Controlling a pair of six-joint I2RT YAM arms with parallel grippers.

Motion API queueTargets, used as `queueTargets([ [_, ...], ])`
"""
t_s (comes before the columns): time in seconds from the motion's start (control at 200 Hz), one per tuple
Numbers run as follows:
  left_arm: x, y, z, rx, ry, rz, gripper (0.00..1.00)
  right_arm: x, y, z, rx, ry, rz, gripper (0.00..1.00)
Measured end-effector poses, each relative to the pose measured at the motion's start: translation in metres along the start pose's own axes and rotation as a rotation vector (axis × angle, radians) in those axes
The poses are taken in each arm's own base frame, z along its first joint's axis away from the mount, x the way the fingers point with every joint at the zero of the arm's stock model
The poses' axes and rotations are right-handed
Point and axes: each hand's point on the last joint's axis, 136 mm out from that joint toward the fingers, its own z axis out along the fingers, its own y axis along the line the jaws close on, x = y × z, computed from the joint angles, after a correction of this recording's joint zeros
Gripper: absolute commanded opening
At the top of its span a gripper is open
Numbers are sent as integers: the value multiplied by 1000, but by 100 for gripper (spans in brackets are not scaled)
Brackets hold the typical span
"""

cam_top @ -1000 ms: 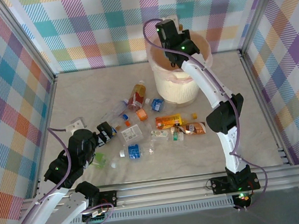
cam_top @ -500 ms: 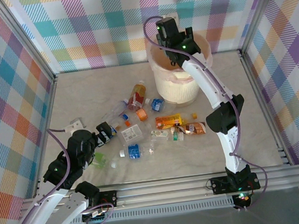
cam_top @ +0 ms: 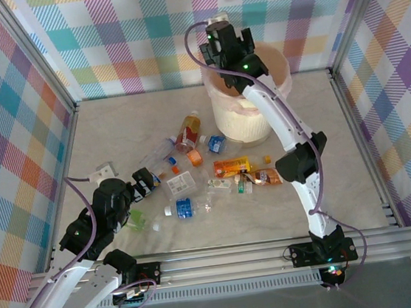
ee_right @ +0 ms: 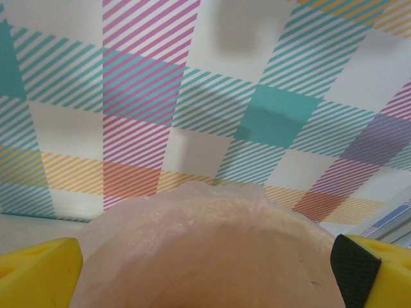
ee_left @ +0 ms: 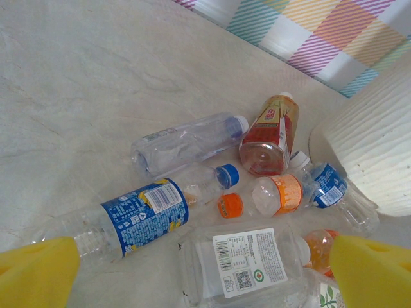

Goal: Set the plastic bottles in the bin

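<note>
Scatter of small clear plastic bottles [cam_top: 231,167] with orange, red and blue labels, lying on their sides in the middle of the pale marbled table [cam_top: 114,135], just near and left of the large cream round plastic pail [cam_top: 235,121] at the far side. My left claw [ee_left: 205,276] hangs low over the near-left bottles, yellow fingers spread wide, empty. My right claw [ee_right: 205,269] hovers above the pail's pinkish translucent bag liner [ee_right: 212,205], fingers likewise apart, holding nothing.
</note>
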Motion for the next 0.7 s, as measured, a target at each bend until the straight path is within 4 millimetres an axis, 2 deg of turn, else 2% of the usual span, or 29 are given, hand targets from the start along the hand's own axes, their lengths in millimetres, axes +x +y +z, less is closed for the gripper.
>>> queueTargets([
  [0.185, 0, 0, 0, 0, 0, 0, 100, 13, 2, 12, 9, 28, -43, 100],
  [0.7, -5, 3, -6, 3, -28, -15, 100, 20, -15, 17, 4, 67, 9, 100],
])
